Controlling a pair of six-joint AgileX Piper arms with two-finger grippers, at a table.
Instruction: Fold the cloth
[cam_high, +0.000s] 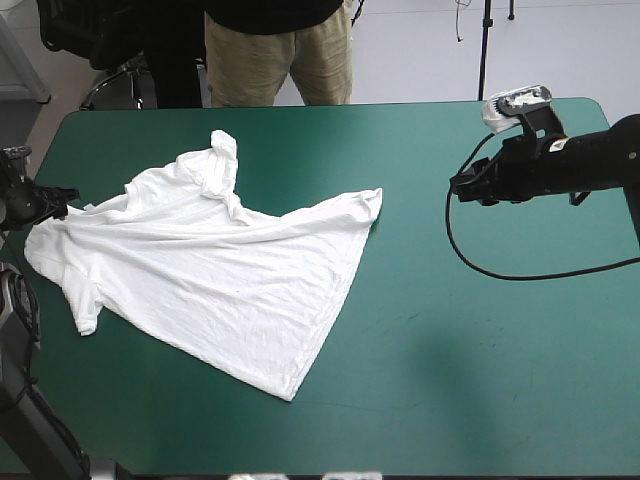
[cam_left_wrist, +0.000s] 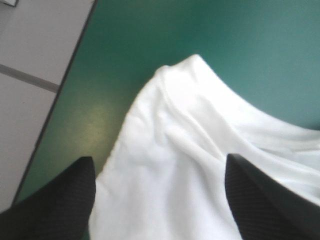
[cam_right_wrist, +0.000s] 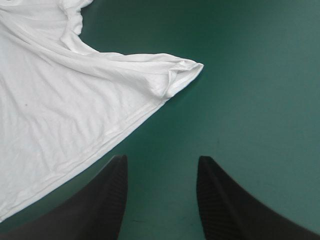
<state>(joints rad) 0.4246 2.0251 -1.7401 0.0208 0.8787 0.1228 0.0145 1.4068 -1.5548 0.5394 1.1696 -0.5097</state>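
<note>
the white t-shirt (cam_high: 220, 290) lies spread but rumpled at left-centre of the high frame, left gripper (cam_left_wrist: 160, 159) wide apart and right gripper (cam_right_wrist: 161, 159) partly open, both empty, so pinching its rolled right corner may catch one layer and skew the fold.

High view: left end effector (cam_high: 62, 203) partly cut off at edge; T-shirt (cam_high: 210, 270) corner prob hidden under it

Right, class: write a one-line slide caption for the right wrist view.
Right pincer open over the teal-green cover, a rolled corner of the white T-shirt lying ahead of it.
</note>
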